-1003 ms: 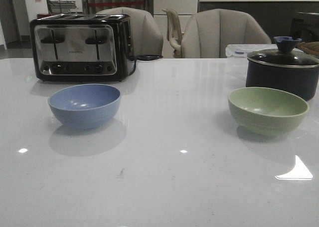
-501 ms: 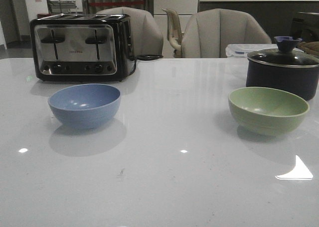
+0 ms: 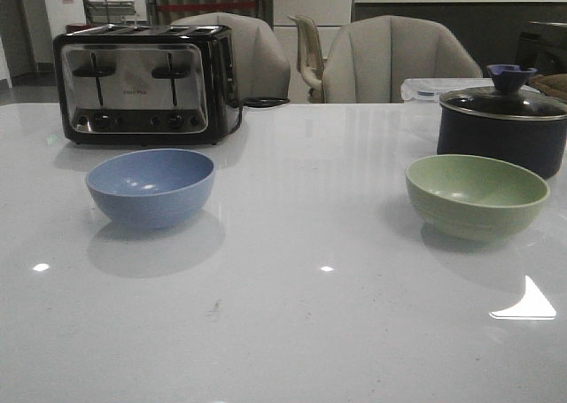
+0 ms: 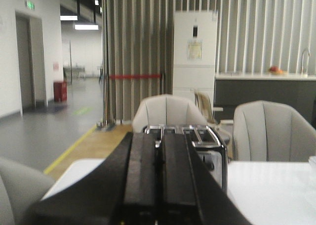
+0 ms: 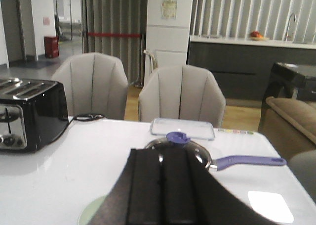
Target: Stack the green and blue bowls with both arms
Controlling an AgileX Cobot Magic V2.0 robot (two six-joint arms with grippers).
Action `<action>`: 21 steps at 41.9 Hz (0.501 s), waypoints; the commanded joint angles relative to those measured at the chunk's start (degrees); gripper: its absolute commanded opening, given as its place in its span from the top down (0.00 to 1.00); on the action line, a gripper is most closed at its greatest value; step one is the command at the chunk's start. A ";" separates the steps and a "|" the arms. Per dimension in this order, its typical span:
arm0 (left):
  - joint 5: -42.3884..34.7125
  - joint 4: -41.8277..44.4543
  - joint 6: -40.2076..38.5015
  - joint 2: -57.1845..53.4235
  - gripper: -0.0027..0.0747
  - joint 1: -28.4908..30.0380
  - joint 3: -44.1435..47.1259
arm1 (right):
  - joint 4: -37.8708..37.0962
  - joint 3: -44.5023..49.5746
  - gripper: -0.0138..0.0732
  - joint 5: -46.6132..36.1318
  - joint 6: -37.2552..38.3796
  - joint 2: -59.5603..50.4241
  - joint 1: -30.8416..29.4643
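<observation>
Bowls apart on my tabletop (image 3: 292, 332): blue bowl (image 3: 151, 187) before the toaster (image 3: 142, 84), green bowl (image 3: 476, 195) by the pot (image 3: 501, 128).
My left pincer (image 4: 157, 185) and right pincer (image 5: 163, 195) sit nearly closed; the right hides most of the green bowl.

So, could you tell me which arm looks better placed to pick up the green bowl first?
The right arm, probably: the green bowl sits on the table's right side, its rim showing beside the nearly closed right gripper.

Front view: the white glossy table (image 3: 292, 314) is seen low, from its near edge.
Wrist views: aimed level toward the far edge; the black-and-steel four-slot toaster (image 3: 142, 84) is shared by all.
</observation>
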 commanded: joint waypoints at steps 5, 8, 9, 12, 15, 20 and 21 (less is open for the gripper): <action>6.01 -3.15 -0.45 9.40 0.83 -0.01 -8.14 | -0.64 -6.03 0.80 4.33 -0.28 9.55 -0.45; 6.37 -3.15 -0.45 11.90 0.83 -0.01 -7.88 | -0.64 -6.03 0.80 5.90 -0.28 12.68 -0.45; 6.52 -3.15 -0.45 12.77 0.83 -0.01 -7.73 | -0.64 -6.03 0.80 6.77 -0.28 13.51 -0.45; 7.95 -3.15 -0.45 14.87 0.83 -0.01 -7.48 | -0.64 -6.03 0.80 8.50 -0.28 16.28 -0.45; 10.58 -3.15 -0.45 16.91 0.83 -0.01 -7.33 | -0.64 -6.03 0.80 9.02 -0.28 19.32 -0.45; 13.43 -3.15 -0.45 20.18 0.83 -0.01 -6.89 | -0.64 -6.03 0.80 9.02 -0.28 23.87 -0.45; 13.32 -3.15 -0.45 20.88 0.83 -0.01 -6.78 | -0.64 -6.03 0.80 9.02 -0.28 24.90 -0.45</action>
